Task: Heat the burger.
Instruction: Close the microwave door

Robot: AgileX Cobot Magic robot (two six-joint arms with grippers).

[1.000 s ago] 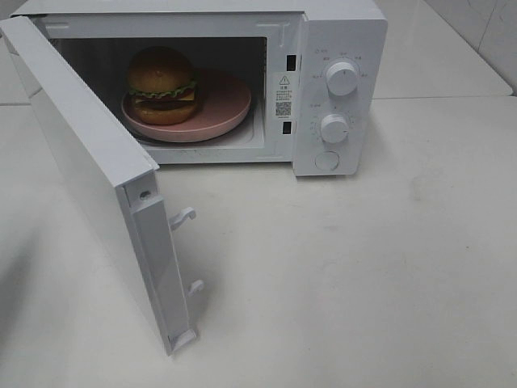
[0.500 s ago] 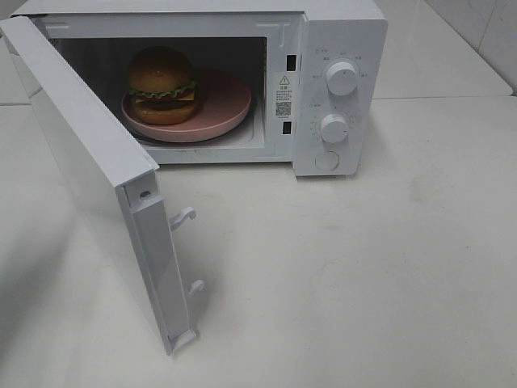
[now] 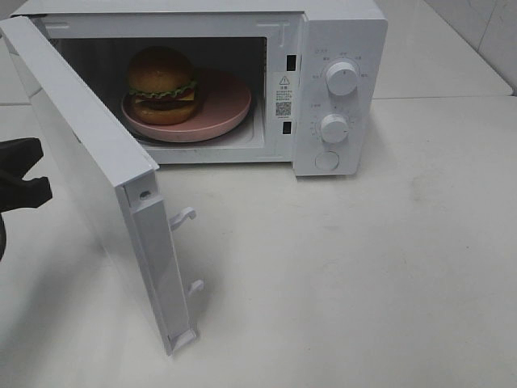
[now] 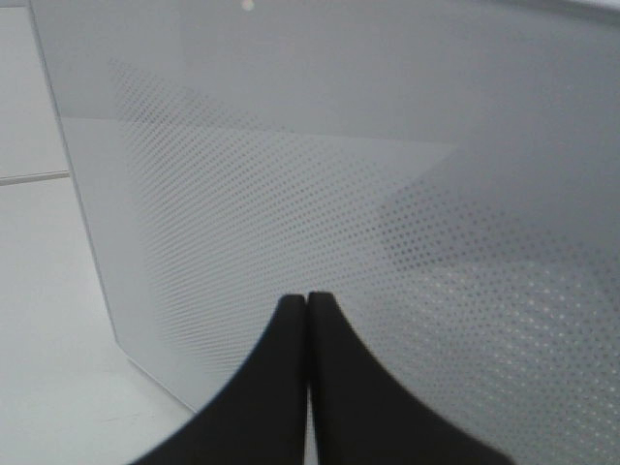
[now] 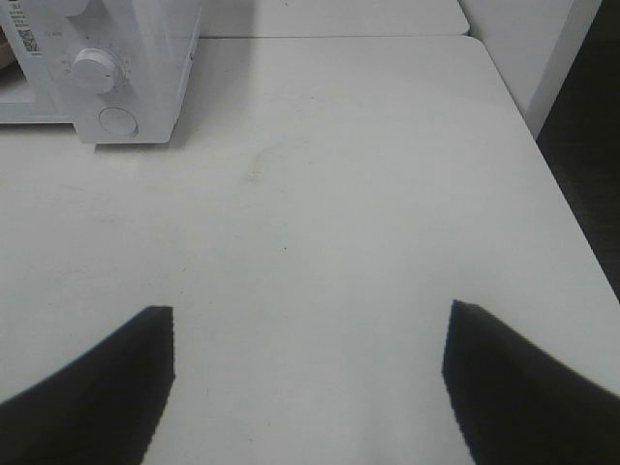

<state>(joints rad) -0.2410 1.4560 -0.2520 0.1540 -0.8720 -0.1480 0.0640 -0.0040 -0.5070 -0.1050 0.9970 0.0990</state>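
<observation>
Burger (image 3: 161, 85) sits on the left part of a pink plate (image 3: 230, 105) inside the microwave (image 3: 339, 32), toward the counter's back edge. From the high camera I note the door (image 3: 89, 153) swung wide toward the counter's front-left. The left gripper (image 3: 20, 174) is at the counter's left edge, on the door's outer side, so the door stands between it and the burger. The cavity mouth faces a broad stretch of counter (image 3: 363, 275) running to the front and right edges. The bun is glossy, golden-brown and domed, over green lettuce, yellow cheese and a dark patty.

Left wrist camera: the left gripper (image 4: 307, 302) has its jaws pressed together, close before the door's dotted panel (image 4: 368, 194).

Right wrist camera: the right gripper (image 5: 310, 334) has its jaws spread wide above the counter (image 5: 339, 174) near its right edge, well apart from the microwave's control corner (image 5: 136, 87).
</observation>
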